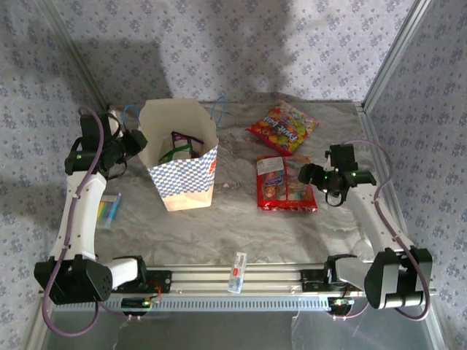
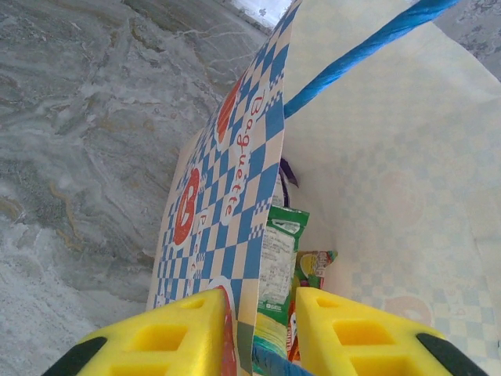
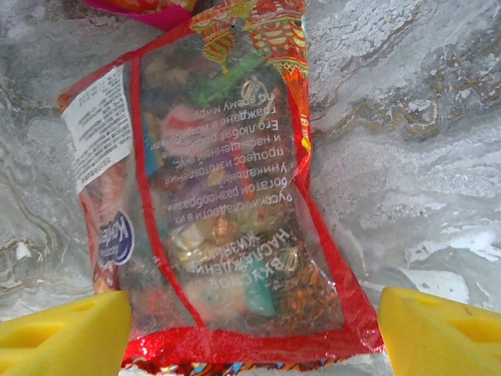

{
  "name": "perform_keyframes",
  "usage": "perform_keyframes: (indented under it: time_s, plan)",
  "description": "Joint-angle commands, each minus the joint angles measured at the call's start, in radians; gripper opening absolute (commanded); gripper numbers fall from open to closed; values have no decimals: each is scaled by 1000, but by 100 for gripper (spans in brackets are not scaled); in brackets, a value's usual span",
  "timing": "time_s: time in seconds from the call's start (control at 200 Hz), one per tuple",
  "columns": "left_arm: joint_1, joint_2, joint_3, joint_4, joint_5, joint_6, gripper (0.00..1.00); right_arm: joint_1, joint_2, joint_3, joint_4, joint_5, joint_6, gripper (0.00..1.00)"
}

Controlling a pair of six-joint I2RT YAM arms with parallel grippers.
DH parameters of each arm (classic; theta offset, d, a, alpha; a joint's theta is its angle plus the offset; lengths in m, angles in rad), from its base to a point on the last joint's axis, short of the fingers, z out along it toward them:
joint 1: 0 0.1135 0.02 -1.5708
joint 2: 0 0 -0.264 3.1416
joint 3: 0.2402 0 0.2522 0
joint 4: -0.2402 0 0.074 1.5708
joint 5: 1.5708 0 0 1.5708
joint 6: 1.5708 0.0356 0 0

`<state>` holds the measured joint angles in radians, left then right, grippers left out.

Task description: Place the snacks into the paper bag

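Left gripper [image 2: 262,313]: yellow fingers [image 2: 156,341] straddle the rim of the tan kraft paper bag with a blue-and-white checkered band [image 2: 235,180], one finger outside the wall, one inside. Small gap on the inner side; can't tell whether they pinch the wall or sit loose. From above, the left gripper [image 1: 137,142] is at the bag's left rim.

Bag [image 1: 182,171] stands upright, mouth open, on the left half of the grey marbled table [image 1: 241,226]. Thin blue cord handle [image 2: 368,43] runs across the opening. Inside, upright against the wall, is a green-and-white glossy packet [image 2: 278,266], with a smaller colourful packet just beside it. A purple packet edge [image 1: 179,142] shows inside in the top view.

Right gripper [image 3: 250,313]: yellow fingers [image 3: 63,329] spread wide, released, one at each side of the near end of a flat red plastic packet with a clear window and mixed candies [image 3: 227,196]. Holding nothing. The packet [image 1: 284,186] lies flat on the table right of the bag, apart from it, with the right gripper [image 1: 310,175] at its right edge.

An orange-red glossy packet with a fruit-candy print [image 1: 283,125] lies flat just behind the red one. A small clear tube with a red label [image 1: 237,272] lies at the near table edge, between the arm bases.
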<state>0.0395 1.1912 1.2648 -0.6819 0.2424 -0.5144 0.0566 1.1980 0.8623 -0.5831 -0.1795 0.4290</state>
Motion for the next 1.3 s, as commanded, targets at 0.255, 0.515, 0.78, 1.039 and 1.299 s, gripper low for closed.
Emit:
perform_keyframes:
  time_s: [0.255,0.515,0.78,1.039,1.299]
  plan:
    - [6,-22,13,-18,-6,10,32,-54,137,-12,113,-53,-40,86]
    - [5,-24,10,-22,-12,11,33,-68,258,19,161,-109,-50,87]
    - [2,-24,10,-30,-15,10,33,-72,343,24,233,-147,-45,85]
    - [-3,-22,16,-34,-25,4,33,-68,369,28,286,-220,-53,85]
    - [-19,-19,30,-45,-36,2,34,-62,447,49,290,-245,-58,86]
